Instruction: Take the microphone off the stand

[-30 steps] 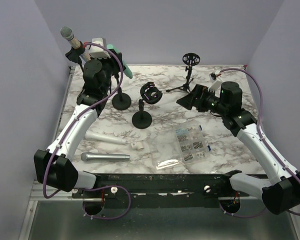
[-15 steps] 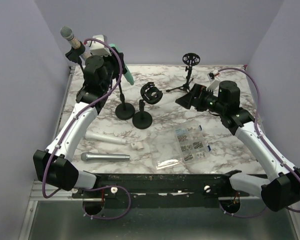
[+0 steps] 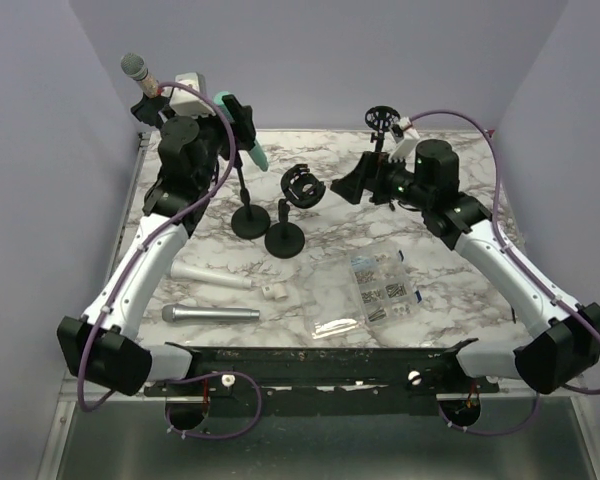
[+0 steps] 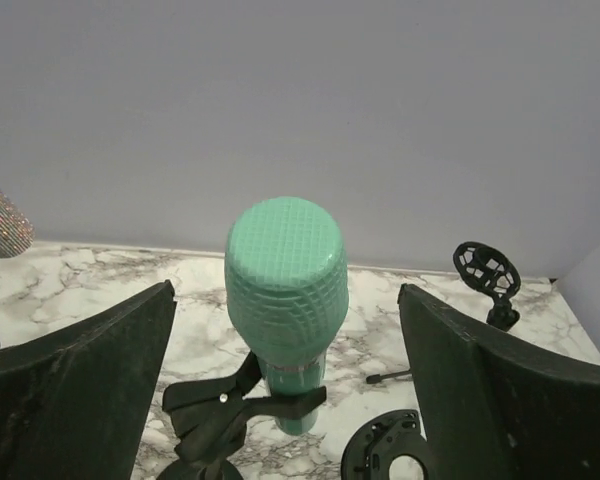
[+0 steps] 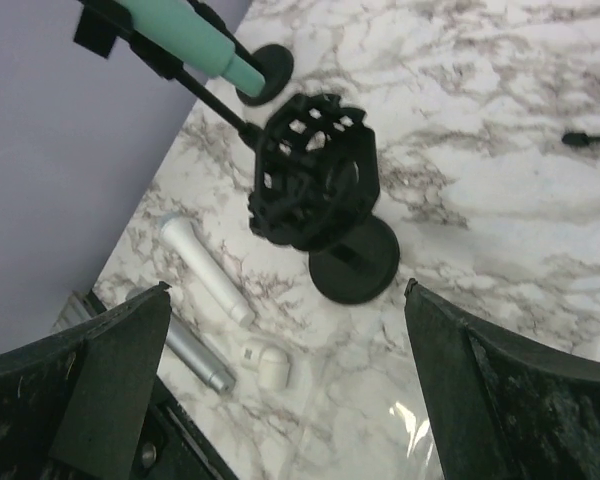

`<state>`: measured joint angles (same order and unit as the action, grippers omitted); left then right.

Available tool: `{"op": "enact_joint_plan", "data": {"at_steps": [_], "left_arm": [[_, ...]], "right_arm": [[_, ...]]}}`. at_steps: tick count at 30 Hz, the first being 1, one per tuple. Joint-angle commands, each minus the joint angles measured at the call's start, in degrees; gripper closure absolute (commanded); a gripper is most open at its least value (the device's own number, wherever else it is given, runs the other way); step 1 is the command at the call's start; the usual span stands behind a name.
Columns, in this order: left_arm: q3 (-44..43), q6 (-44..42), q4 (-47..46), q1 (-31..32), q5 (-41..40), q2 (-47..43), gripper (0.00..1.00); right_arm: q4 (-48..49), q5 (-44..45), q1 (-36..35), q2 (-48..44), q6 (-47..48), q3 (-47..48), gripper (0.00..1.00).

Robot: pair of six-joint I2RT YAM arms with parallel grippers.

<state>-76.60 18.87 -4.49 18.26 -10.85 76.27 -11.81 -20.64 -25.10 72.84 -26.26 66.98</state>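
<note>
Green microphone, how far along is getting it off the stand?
Nothing is done yet: the green microphone sits in the clip of its stand. In hand: the left gripper is open, a finger on each side of the microphone's head, not touching. Next: move away and leave it in the clip, probably.

You have soft, even, fairly bright light from overhead, with only faint shadows beneath the stand bases point(image 3: 284, 240) on the marble table point(image 3: 330, 235), a slight sheen on the plastic bag point(image 3: 335, 310), crisp detail on the green microphone point(image 4: 285, 280), and near, dark fingers point(image 4: 70, 390) slightly soft in both wrist views.
</note>
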Motion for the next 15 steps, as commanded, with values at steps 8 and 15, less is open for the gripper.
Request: {"op": "enact_joint_plan", "data": {"at_steps": [8,15], "left_arm": [[7.7,-1.9,14.8,-1.9,2.1,-22.5,0.02],[18.9,-4.2,24.4,-2.5,-4.0,-31.3,0.01]], "right_arm": [[8.8,12.7,-10.7,16.0,13.8,20.3,0.0],[12.3,11.4,-15.4,28.7,19.9,36.9,0.1]]}}
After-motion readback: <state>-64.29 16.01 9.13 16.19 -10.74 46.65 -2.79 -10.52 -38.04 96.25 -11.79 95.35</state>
